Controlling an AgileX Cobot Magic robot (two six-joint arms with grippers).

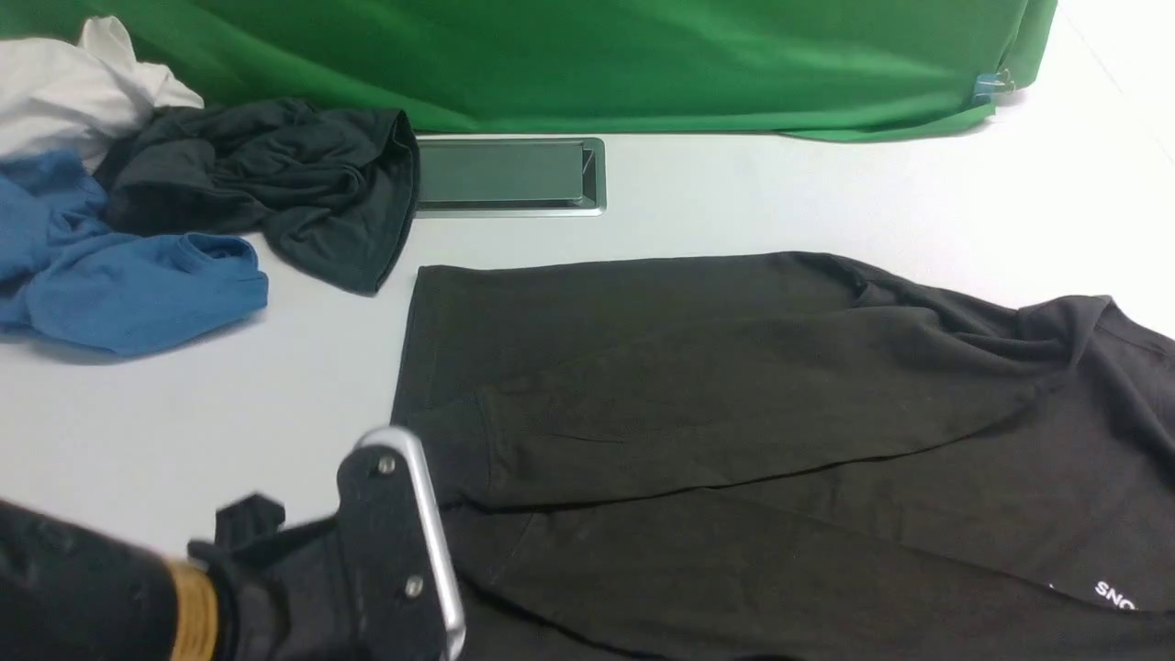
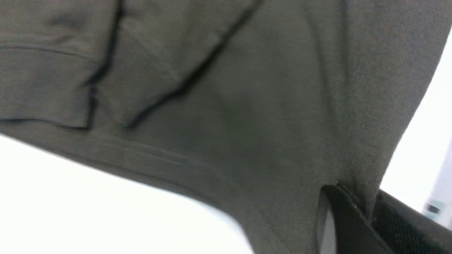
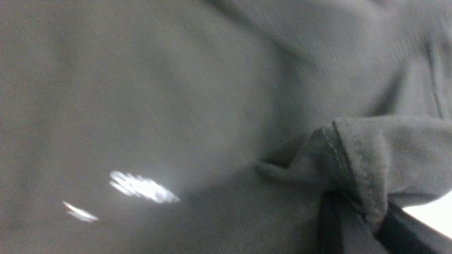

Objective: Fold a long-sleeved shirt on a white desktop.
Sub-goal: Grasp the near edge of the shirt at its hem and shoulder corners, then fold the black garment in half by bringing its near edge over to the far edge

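Clamping long-sleeved shirt (image 1: 734, 413), both jaws closed

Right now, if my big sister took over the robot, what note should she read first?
Left gripper: shut on the long-sleeved shirt, pinching its near edge by the hem.
Right gripper: shut on a stitched edge of the same shirt.
Where: shirt spread on the white desktop, neck towards the robot's right; blue garment and blackish-teal garment bunched at the far left.
Done: one sleeve lies folded across the body.
To do: probably fold the gripped edge over the body, then finish folding.
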